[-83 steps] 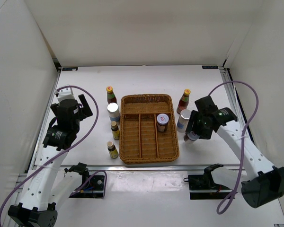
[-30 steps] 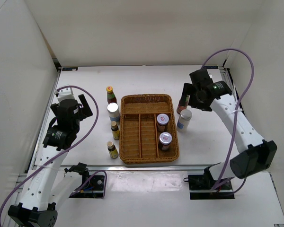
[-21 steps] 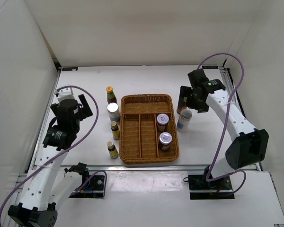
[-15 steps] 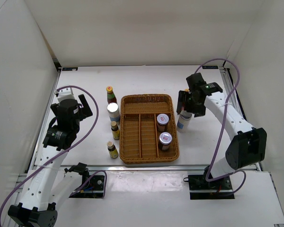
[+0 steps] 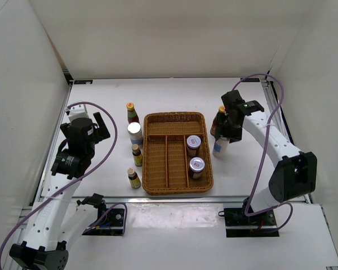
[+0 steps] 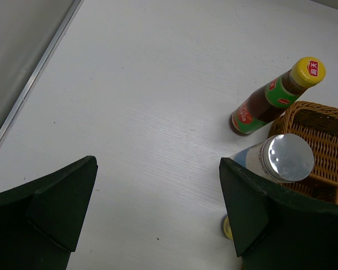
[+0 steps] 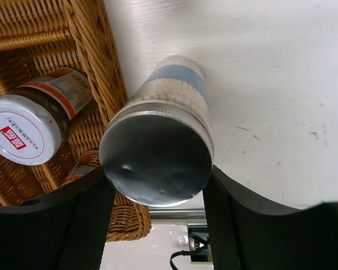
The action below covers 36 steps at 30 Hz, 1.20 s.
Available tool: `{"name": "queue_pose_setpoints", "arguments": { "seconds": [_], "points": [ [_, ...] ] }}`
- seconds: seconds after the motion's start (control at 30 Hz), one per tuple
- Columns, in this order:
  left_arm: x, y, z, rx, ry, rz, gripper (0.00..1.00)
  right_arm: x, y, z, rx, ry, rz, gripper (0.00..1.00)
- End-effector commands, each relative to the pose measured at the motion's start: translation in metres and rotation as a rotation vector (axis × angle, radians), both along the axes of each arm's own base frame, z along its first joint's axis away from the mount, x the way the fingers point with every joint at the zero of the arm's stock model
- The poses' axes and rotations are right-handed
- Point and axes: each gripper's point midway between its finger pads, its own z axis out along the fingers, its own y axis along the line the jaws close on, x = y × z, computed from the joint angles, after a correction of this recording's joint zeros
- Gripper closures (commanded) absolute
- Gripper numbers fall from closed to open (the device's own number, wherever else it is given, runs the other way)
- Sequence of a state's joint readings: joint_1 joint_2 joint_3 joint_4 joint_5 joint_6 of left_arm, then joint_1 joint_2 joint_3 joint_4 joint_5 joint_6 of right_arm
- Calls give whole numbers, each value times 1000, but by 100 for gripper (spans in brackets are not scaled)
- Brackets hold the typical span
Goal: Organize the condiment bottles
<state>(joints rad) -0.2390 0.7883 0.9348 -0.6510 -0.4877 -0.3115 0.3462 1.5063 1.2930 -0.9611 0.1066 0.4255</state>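
Fingers of your right gripper (image 7: 155, 177) press against both sides of the white-blue cylinder (image 7: 169, 107) at its silver lid. It stands on the table (image 7: 270, 84) just outside the wicker tray (image 7: 93, 50), with a short jar (image 7: 31, 129) past that wall to the fingers' left. Your left gripper (image 6: 158, 163) hangs wide open, with the dark-sauce bottle (image 6: 270, 98) ahead-right and another silver-lidded cylinder (image 6: 279, 160) beside its right finger.
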Motion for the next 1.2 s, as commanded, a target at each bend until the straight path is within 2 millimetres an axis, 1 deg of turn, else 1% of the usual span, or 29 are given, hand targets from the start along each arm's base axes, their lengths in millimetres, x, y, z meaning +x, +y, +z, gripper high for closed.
{"name": "queue_pose_setpoints", "arguments": {
  "seconds": [0.0, 0.03, 0.07, 0.1, 0.13, 0.2, 0.23, 0.3, 0.33, 0.37, 0.43, 0.47, 0.5, 0.53, 0.57, 0.6, 0.7, 0.73, 0.8, 0.93, 0.97, 1.03, 1.1, 1.13, 1.17],
  "points": [
    [0, 2, 1, 10, -7, 8, 0, 18, -9, 58, -17, -178, -5, 77],
    [0, 2, 1, 10, -7, 8, 0, 19, -11, 64, -26, -189, -1, 79],
    [0, 2, 1, 10, -7, 8, 0, 18, -11, 75, -16, -216, -2, 82],
    [0, 2, 1, 10, -7, 8, 0, 16, -9, 82, -16, -235, 8, 83],
    [0, 2, 1, 10, -7, 8, 0, 16, -4, 100, -12, -291, 22, 88],
    [0, 2, 1, 10, -7, 8, 0, 15, 4, 117, -5, -345, 43, 92],
    [0, 2, 1, 10, -7, 8, 0, 14, 17, 129, 16, -377, 79, 95],
    [0, 2, 1, 10, -7, 8, 0, 12, 27, 146, 33, -423, 107, 98],
    [0, 2, 1, 10, -7, 8, 0, 9, 37, 156, 37, -455, 134, 100],
    [0, 2, 1, 10, -7, 8, 0, 10, 41, 157, 32, -461, 134, 100],
    [0, 2, 1, 10, -7, 8, 0, 11, 44, 155, 7, -464, 132, 100],
    [0, 2, 1, 10, -7, 8, 0, 12, 45, 146, -6, -442, 135, 93],
    [0, 2, 1, 10, -7, 8, 0, 14, 42, 140, -18, -424, 127, 79],
    [0, 2, 1, 10, -7, 8, 0, 13, 41, 135, -24, -412, 128, 75],
    [0, 2, 1, 10, -7, 8, 0, 12, 39, 124, -31, -387, 125, 69],
    [0, 2, 1, 10, -7, 8, 0, 13, 42, 119, -19, -385, 132, 59],
    [0, 2, 1, 10, -7, 8, 0, 15, 41, 112, -17, -384, 136, 46],
    [0, 2, 1, 10, -7, 8, 0, 13, 40, 106, -24, -370, 138, 37],
    [0, 2, 1, 10, -7, 8, 0, 12, 38, 102, -43, -363, 163, 32],
    [0, 2, 1, 10, -7, 8, 0, 18, 27, 87, -91, -339, 153, 28],
    [0, 2, 1, 10, -7, 8, 0, 19, 21, 78, -112, -315, 155, 28],
    [-1, 2, -3, 13, 2, 8, 0, 25, 13, 70, -135, -304, 158, 27],
    [-1, 2, -3, 13, 2, 8, 0, 29, 3, 51, -129, -247, 150, 25],
    [-1, 2, -3, 13, 2, 8, 0, 37, -7, 48, -118, -252, 123, 24],
    [-1, 2, -3, 13, 2, 8, 0, 39, -12, 42, -113, -234, 127, 22]
  ]
}}
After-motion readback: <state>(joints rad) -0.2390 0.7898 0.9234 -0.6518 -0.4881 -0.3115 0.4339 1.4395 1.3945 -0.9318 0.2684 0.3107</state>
